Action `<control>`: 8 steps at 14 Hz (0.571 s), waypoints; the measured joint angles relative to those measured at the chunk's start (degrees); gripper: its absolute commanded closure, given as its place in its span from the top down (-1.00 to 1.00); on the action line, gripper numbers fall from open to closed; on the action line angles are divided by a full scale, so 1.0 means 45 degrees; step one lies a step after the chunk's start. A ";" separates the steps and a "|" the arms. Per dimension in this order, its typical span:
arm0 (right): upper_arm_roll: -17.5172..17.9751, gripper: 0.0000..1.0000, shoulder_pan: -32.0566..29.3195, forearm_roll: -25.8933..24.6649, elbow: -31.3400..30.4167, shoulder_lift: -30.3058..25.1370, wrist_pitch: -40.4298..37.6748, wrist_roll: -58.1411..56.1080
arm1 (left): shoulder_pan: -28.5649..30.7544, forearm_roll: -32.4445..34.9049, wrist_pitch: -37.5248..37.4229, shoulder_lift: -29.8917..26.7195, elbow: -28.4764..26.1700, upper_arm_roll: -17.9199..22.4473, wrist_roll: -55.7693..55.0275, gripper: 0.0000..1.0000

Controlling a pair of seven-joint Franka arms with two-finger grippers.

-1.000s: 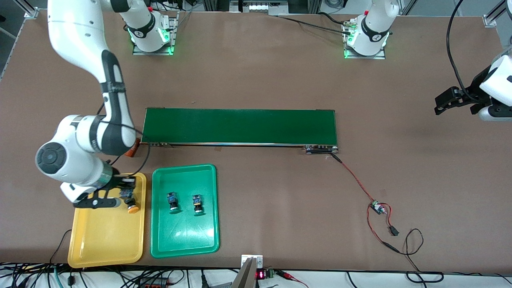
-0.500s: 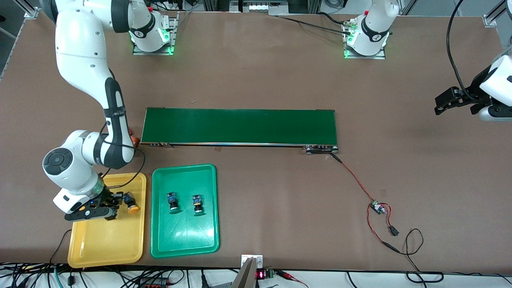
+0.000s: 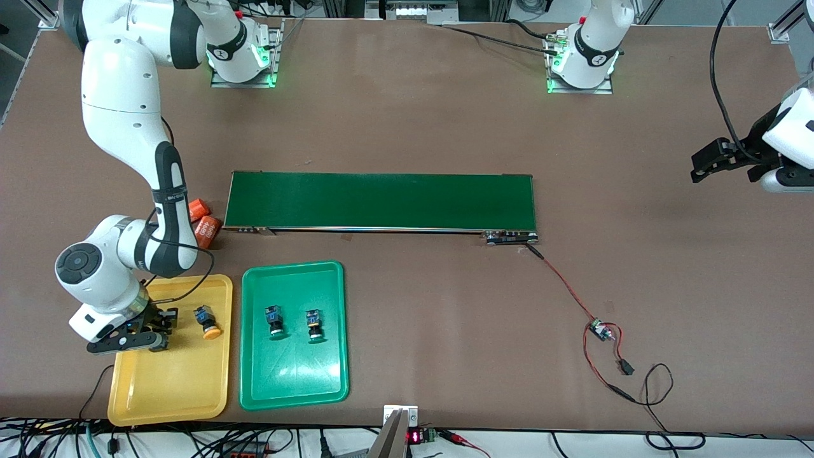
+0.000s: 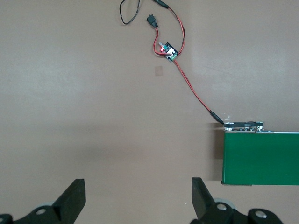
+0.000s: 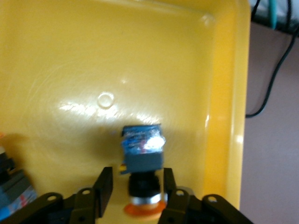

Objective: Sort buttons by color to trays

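The second small orange-capped push button [image 5: 142,154] now lies in the shallow yellow plastic tray [image 3: 168,388]. The right gripper [image 5: 135,186] has just loosened, its fingers a little apart around it. The other orange-capped button [image 3: 206,321] lies in this tray too, and the green-capped pair [image 3: 292,323] in the green tray [image 3: 294,388] beside it. The sorting looks done. The left gripper [image 3: 706,162] waits wide open, well apart from the yellow tray.

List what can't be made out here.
- Black-and-blue push-button switch under the right gripper: hidden by the gripper in front view; its orange cap is half hidden by the jaws in right wrist view.
- Two push-button switches in the green plastic tray: cap colours too small to tell, front view.
- Orange cylinders: white numbers too small to read, front view.
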 measured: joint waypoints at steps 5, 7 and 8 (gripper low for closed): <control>-0.0002 1.00 0.0063 0.0761 0.0655 -0.1271 -0.3865 0.0000 | -0.0001 0.0000 0.0000 0.0003 0.0005 -0.0002 0.0000 1.00; -0.0003 1.00 0.0064 0.0762 0.0681 -0.2003 -0.4947 0.0000 | -0.0002 0.0000 0.0000 0.0003 0.0008 -0.0004 0.0000 1.00; -0.0002 1.00 0.0069 0.0762 0.0683 -0.2333 -0.5278 0.0000 | -0.0003 0.0000 0.0000 0.0003 0.0009 -0.0018 0.0000 1.00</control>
